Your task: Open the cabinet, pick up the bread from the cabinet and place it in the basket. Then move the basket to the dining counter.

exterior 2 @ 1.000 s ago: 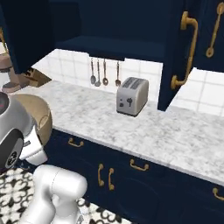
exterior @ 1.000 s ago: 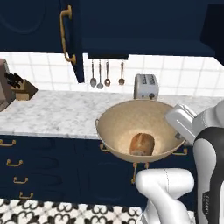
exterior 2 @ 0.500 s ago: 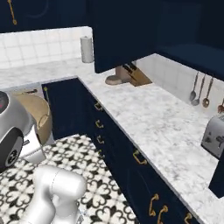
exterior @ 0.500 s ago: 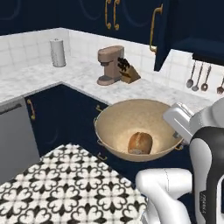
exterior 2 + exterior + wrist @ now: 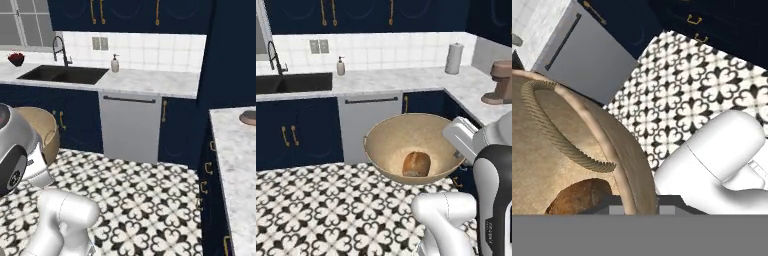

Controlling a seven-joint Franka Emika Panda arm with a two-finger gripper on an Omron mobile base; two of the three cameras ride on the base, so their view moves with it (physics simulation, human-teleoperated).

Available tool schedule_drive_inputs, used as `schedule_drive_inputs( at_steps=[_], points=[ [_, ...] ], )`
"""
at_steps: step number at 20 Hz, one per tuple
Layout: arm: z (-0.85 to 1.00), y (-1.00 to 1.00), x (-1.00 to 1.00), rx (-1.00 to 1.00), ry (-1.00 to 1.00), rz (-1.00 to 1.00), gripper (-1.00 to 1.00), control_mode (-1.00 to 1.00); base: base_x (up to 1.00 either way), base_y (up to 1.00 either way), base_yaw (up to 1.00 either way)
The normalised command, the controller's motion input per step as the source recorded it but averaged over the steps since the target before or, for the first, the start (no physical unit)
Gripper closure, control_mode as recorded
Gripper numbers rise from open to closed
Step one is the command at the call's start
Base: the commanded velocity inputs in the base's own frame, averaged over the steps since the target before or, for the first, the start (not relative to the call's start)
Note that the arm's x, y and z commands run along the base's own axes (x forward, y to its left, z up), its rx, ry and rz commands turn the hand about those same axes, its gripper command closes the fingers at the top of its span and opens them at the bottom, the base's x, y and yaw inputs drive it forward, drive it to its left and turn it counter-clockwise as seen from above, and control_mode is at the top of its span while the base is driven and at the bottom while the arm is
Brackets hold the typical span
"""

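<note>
You have the basket (image 5: 411,145) up in the air over the patterned floor (image 5: 316,210), clear of any surface, with the bread (image 5: 416,164) lying in its bottom, toward the side nearest the arm. The claw (image 5: 633,204) is narrowed down onto the basket's rim: in the hand view the tan wall runs right between the two dark finger tips, so it grips the rim and nothing else. One loop handle (image 5: 554,130) curves along the rim just beyond the grip, and the bread (image 5: 579,196) sits just inside it.

The left base view gives you the whole bowl from above, held level, with the white hand at its right edge. Behind it you see the grey dishwasher front (image 5: 372,125), the dark sink (image 5: 293,82), a soap bottle (image 5: 341,66) and a paper-towel roll (image 5: 454,58) on the marble surface (image 5: 406,80).

The right base view shows just a slice of the basket (image 5: 42,132) behind the arm, but adds a window (image 5: 25,25) above the sink.
</note>
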Motion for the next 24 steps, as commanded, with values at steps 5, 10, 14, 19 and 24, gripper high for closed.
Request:
schedule_drive_inputs(
  at_steps=[5,10,14,19,24],
  points=[
    [0.0,0.0,0.0,0.0,0.0,0.0,1.0,1.0,0.0,0.0,1.0],
    [0.0,0.0,0.0,0.0,0.0,0.0,1.0,1.0,0.0,0.0,1.0],
    [0.0,0.0,0.0,0.0,0.0,0.0,1.0,1.0,0.19,0.11,0.96],
    [0.0,0.0,0.0,0.0,0.0,0.0,1.0,1.0,1.0,0.43,0.58],
    [0.0,0.0,0.0,0.0,0.0,0.0,1.0,1.0,1.0,0.39,0.42]
  ],
)
